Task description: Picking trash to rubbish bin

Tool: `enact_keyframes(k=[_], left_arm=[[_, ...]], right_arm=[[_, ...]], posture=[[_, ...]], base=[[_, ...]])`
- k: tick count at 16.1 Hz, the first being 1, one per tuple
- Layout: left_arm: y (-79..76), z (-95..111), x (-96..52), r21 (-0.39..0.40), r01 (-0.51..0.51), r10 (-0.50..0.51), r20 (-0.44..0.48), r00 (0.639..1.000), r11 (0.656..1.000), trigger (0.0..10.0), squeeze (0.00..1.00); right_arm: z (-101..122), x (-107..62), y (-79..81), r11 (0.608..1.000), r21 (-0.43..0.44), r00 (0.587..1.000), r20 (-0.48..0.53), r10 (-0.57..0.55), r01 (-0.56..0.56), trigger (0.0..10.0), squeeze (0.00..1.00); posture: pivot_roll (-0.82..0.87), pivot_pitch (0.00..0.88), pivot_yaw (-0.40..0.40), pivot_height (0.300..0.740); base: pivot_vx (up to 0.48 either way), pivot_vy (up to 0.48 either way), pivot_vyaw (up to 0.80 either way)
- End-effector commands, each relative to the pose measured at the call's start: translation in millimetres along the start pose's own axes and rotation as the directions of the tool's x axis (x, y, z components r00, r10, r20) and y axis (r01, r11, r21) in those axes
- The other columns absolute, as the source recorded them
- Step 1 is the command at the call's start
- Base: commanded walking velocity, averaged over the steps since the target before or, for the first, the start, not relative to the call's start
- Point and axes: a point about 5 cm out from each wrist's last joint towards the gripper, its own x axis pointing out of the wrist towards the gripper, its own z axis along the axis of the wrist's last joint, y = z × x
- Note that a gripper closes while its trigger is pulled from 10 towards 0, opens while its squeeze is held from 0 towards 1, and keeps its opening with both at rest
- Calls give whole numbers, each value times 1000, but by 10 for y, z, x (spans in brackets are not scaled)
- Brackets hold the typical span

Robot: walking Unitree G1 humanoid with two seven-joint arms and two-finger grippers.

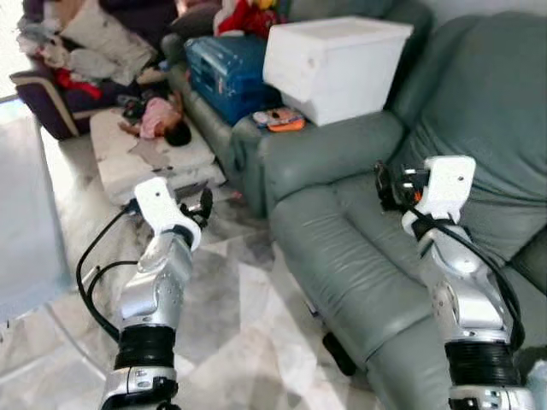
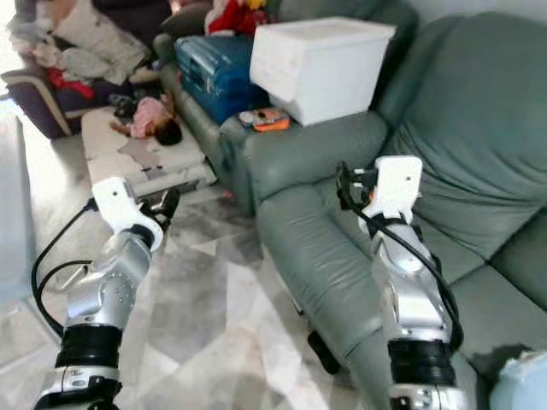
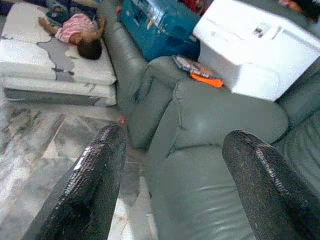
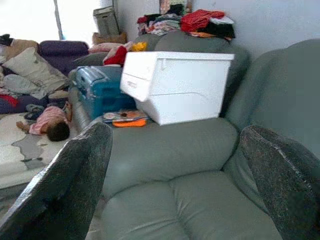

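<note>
- The two eye views look forward and down from the robot's head at the grey-green sofa (image 1: 359,222), with marble floor (image 1: 231,316) beside it.
- The left wrist view looks past its two black fingers (image 3: 87,185) toward the sofa's armrest, from above the height of the seat.
- The right wrist view faces the sofa's seat and back, close above the cushion.
- All views share the white box (image 4: 175,85) on the sofa's armrest.

Grey-green leather sofa (image 1: 342,222). On its armrest: plain white box (image 1: 335,64), orange item (image 1: 285,125). Beside box: blue suitcase (image 1: 226,73). Left of sofa: grey-white marbled floor (image 1: 231,316), person in pink-striped top (image 1: 156,117).
</note>
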Motion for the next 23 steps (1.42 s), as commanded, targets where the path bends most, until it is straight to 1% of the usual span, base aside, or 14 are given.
enact_keyframes(k=[1,3,4,5,6,7,14,18,23], left_arm=[[59,33,5,7,-21,21,5,1000,1000,10000,0],[60,36,7,8,-21,21,6,1000,1000,10000,0],[59,37,7,10,-20,20,6,1000,1000,10000,0],[48,39,5,11,-12,12,13,1000,1000,10000,0],[36,39,4,13,-3,3,15,1000,1000,10000,0],[26,42,2,16,9,-10,21,1000,1000,10000,0],[6,53,2,31,47,-48,27,999,998,10000,0],[-1,12,8,43,67,-67,1,998,997,10000,0],[6,2,11,54,74,-74,-4,997,996,10000,0]], right_arm=[[72,30,60,1000,-4,999,28,20,-20,10000,408],[74,31,62,1000,-5,999,29,20,-20,10000,412],[74,31,62,1000,-6,999,29,19,-19,10000,412],[66,31,56,1000,-3,1000,25,15,-15,10000,396],[64,33,50,1000,-2,1000,22,11,-11,10000,349],[64,32,50,1000,-3,1000,22,10,-10,10000,337],[57,28,40,1000,-4,1000,17,5,-5,10000,294],[57,26,36,1000,-6,1000,16,3,-3,10000,290],[55,25,28,1000,-8,1000,14,2,-2,10000,290]], posture=[[-24,0,31,740],[-24,0,31,740],[-24,0,32,740],[-25,0,32,740],[-25,0,32,740],[-26,0,34,740],[-28,0,34,740],[-31,0,34,740],[-32,0,33,740]], base=[[0,368,0],[0,368,0],[0,0,0],[0,0,0],[0,0,-431],[0,0,-519],[0,0,-800],[0,0,-800],[0,0,-800]])
